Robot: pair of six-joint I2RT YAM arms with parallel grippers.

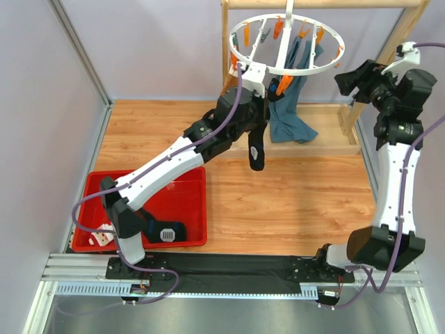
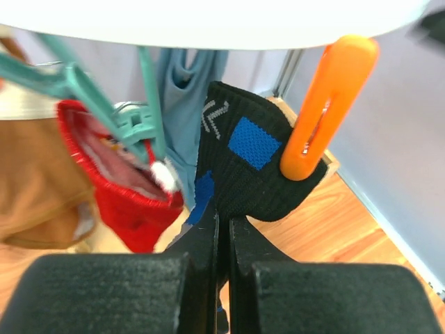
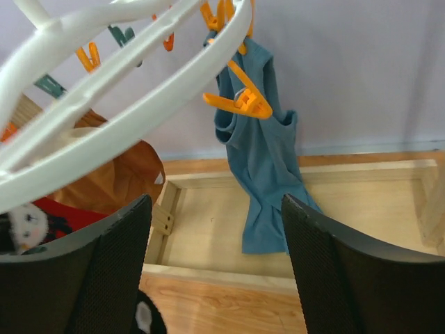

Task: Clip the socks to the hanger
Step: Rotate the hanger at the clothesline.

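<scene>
Between the left fingers (image 2: 243,254) sits a black sock (image 2: 233,188).

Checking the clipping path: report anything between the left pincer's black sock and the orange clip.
Nothing visible. The black sock reaches the orange clip directly; the red sock hangs off to one side.

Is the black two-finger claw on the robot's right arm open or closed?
Open. In the right wrist view, the right arm's black two-finger gripper shows both fingers wide apart, gripping nothing.
</scene>
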